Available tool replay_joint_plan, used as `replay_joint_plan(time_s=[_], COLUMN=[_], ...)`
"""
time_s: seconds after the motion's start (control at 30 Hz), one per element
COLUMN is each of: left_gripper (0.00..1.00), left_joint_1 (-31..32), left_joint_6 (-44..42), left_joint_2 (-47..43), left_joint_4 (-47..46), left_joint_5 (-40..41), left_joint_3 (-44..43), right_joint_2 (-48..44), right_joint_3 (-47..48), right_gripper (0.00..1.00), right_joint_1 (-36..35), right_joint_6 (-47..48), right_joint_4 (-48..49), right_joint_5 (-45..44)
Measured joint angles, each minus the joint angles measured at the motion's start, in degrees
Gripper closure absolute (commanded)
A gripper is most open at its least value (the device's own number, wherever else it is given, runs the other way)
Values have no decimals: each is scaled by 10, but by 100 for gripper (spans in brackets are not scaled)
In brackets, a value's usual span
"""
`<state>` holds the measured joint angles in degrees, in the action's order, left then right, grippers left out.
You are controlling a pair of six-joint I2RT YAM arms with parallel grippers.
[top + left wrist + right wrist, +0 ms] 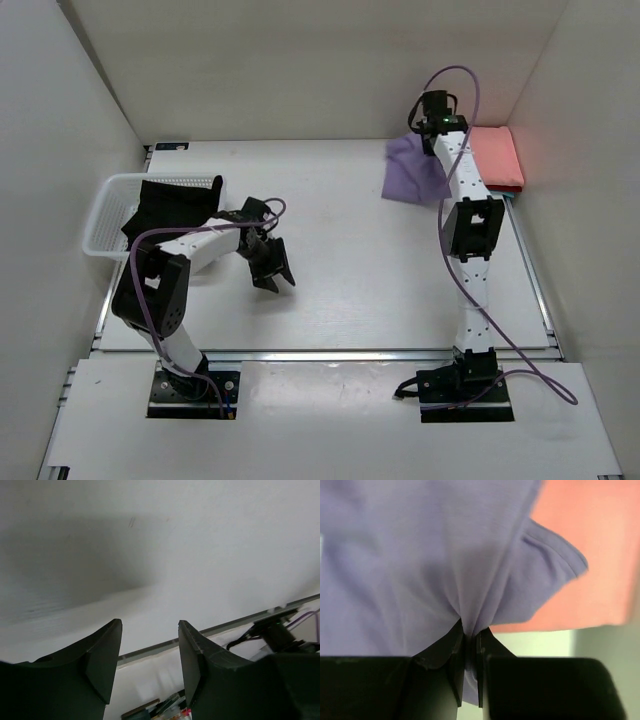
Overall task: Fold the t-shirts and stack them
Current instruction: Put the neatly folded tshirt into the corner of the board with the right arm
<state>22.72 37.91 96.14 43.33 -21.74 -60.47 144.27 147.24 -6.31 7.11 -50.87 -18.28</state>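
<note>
A white plastic lattice basket (97, 228) at the left edge of the table (360, 300) holds a crumpled black cloth t-shirt (170, 205), not yet folded. The left gripper (275, 278) hangs empty nearby, jaws apart. Towards the far right corner, the right gripper (470, 640) is clamped on a lilac-purple cloth t-shirt (420, 555), beside the folded salmon-pink one (497, 157) (the stack's top, I'd judge). Little is left.
</note>
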Motion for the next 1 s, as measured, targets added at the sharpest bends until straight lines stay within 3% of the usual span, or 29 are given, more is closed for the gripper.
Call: replay_joint_plan(time_s=[0.27, 0.6, 0.8, 0.87, 0.93, 1.0], left_gripper=[40, 40, 40, 40, 40, 38], left_joint_1=[27, 45, 48, 48, 49, 49], left_joint_6=[-19, -30, -36, -37, -40, -42], left_joint_2=[-22, -23, -16, -16, -16, -17], left_joint_4=[3, 14, 20, 21, 21, 21], left_joint_5=[15, 25, 30, 32, 33, 35], left_joint_3=[60, 75, 73, 71, 71, 71], right_joint_2=[29, 32, 66, 84, 98, 110], right_joint_3=[85, 113, 115, 115, 115, 115], right_gripper=[100, 100, 100, 89, 43, 26], right_joint_1=[58, 146, 185, 188, 186, 181], right_joint_6=[90, 123, 142, 147, 150, 158], right_joint_4=[42, 72, 142, 169, 205, 251], right_joint_5=[-35, -24, -24, -25, -34, -47])
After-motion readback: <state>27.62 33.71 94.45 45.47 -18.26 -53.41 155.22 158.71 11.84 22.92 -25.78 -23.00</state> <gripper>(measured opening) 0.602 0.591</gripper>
